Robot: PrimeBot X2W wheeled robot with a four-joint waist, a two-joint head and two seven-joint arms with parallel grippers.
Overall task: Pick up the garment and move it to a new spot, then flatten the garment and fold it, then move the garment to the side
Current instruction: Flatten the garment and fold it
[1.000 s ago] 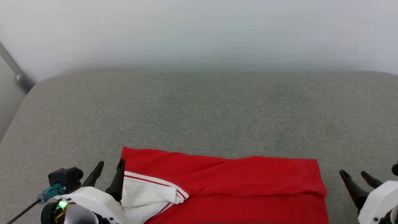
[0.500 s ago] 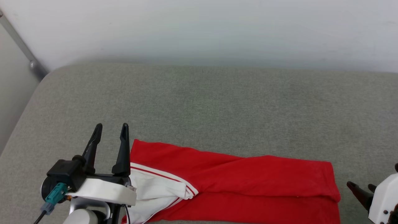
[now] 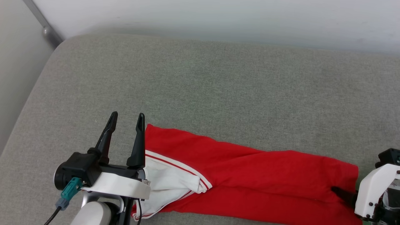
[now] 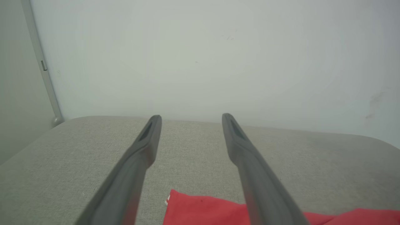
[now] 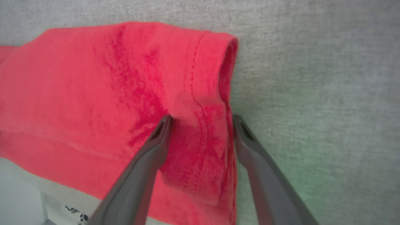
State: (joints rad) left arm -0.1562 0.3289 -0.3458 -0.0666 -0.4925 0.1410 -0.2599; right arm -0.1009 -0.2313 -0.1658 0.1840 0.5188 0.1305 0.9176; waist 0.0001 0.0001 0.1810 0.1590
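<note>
Red jersey shirt: folded into a long band on the grey fabric surface, running from just beside the left jaws across to the right jaws.
Left gripper: jaws spread wide with nothing between them, over the grey surface; the shirt's corner is just beside the inner finger.
Right gripper: jaws spread wide, not closed, straddling a raised fold at the hemmed end; one finger on red cloth, the other at its edge.
White sleeve: striped trim, just to the right of the left jaws.
Wall: pale, beyond the left jaws.
</note>
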